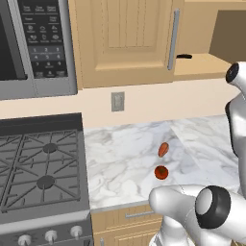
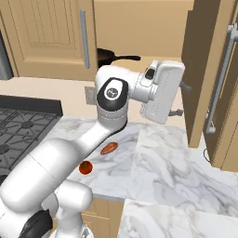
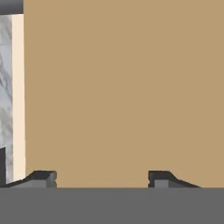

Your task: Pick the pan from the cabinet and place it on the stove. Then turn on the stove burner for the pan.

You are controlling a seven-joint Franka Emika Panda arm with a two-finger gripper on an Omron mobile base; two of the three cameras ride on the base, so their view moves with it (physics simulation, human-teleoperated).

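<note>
The dark pan (image 2: 105, 56) sits on the bottom shelf of the open cabinet (image 2: 139, 28), with its thin black handle (image 2: 126, 58) pointing right. The handle tip (image 1: 184, 56) pokes out past the closed door (image 1: 122, 38). My gripper (image 2: 181, 99) hovers below and to the right of the pan, aimed at the inner face of the swung-open cabinet door (image 2: 204, 69). Its fingers are apart with nothing between them; in the hand view the gripper (image 3: 101, 178) faces flat tan wood. The stove (image 1: 43, 163) lies to the left, with silver knobs (image 1: 50, 235) along its front.
A microwave (image 1: 33, 43) hangs above the stove. Two small red-orange foods (image 1: 163, 149) (image 1: 161, 172) lie on the marble counter (image 1: 125, 163). The open door's bar handle (image 2: 221, 79) juts out at the right. A wall outlet (image 1: 117, 101) sits under the cabinet.
</note>
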